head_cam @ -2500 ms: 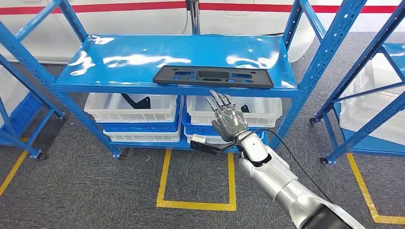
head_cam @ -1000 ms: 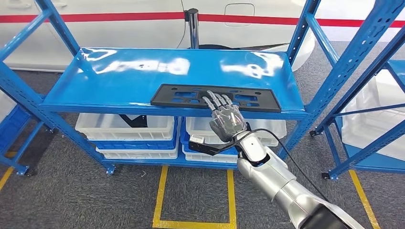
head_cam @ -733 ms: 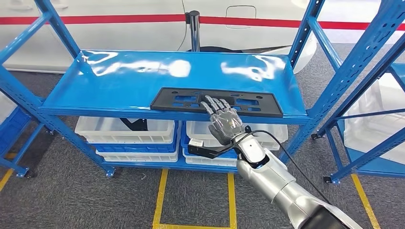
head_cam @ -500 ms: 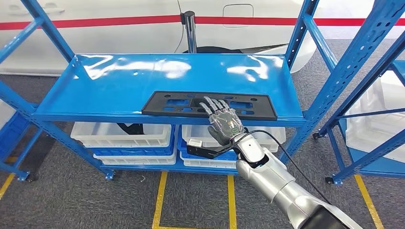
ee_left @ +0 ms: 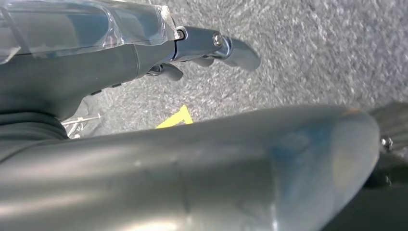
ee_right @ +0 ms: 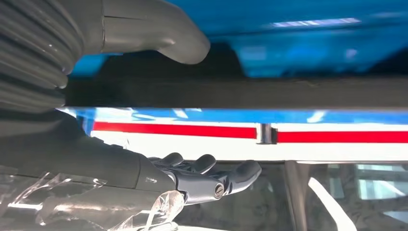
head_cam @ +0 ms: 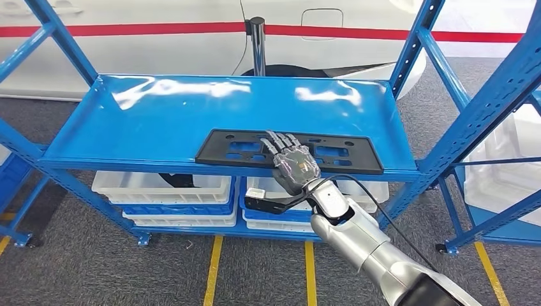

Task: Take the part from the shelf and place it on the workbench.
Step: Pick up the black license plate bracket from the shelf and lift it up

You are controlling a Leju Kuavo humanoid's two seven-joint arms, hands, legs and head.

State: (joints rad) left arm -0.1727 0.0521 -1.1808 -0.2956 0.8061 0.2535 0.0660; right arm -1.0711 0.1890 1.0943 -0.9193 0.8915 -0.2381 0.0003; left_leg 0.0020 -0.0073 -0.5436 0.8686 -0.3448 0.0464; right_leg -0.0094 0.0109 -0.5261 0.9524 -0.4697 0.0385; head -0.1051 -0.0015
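Black flat part (head_cam: 290,150) lying on the blue shelf (head_cam: 159,121), near the front edge, at centre of the head view, long side parallel to that edge. Right hand (head_cam: 292,163) reaching up from lower right of the frame, palm down over the middle of the part, fingers (head_cam: 275,141) spread apart and extended across its front rim; thumb below the shelf edge in the right wrist view, dark fingers (ee_right: 207,173) stretched out on the other side of the board, not clamped on anything. Contact with the part cannot be told for certain. Left hand (ee_left: 192,48) hanging over grey carpet in the left wrist view, fingers loosely extended, holding nothing. White bins (head_cam: 163,188) on the lower level under the shelf, at lower left and centre of the head view. Yellow floor tape (head_cam: 214,271) along the bottom edge. White car with a red stripe (head_cam: 159,29) across the top of the frame.
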